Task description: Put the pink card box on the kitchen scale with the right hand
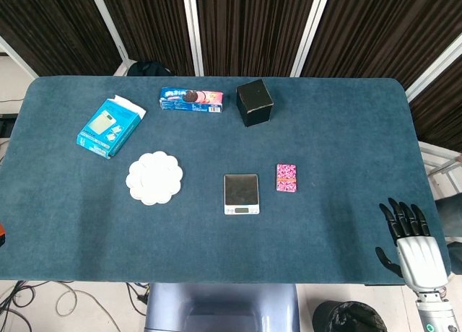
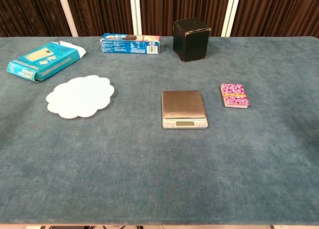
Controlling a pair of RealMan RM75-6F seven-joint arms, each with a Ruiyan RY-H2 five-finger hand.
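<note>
Nothing is done yet: the pink box (image 1: 286, 177) lies on the desk (image 1: 346, 130) just right of the bare scale (image 1: 241, 193), while the right hand (image 1: 413, 238), empty with fingers spread, hovers at the desk's near-right corner.

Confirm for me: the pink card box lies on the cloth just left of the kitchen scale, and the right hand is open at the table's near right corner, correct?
Not quite. The pink card box lies just right of the kitchen scale, not left; the head view and chest view both show it. The rest holds: the right hand is open, fingers apart, at the table's near right corner.
</note>
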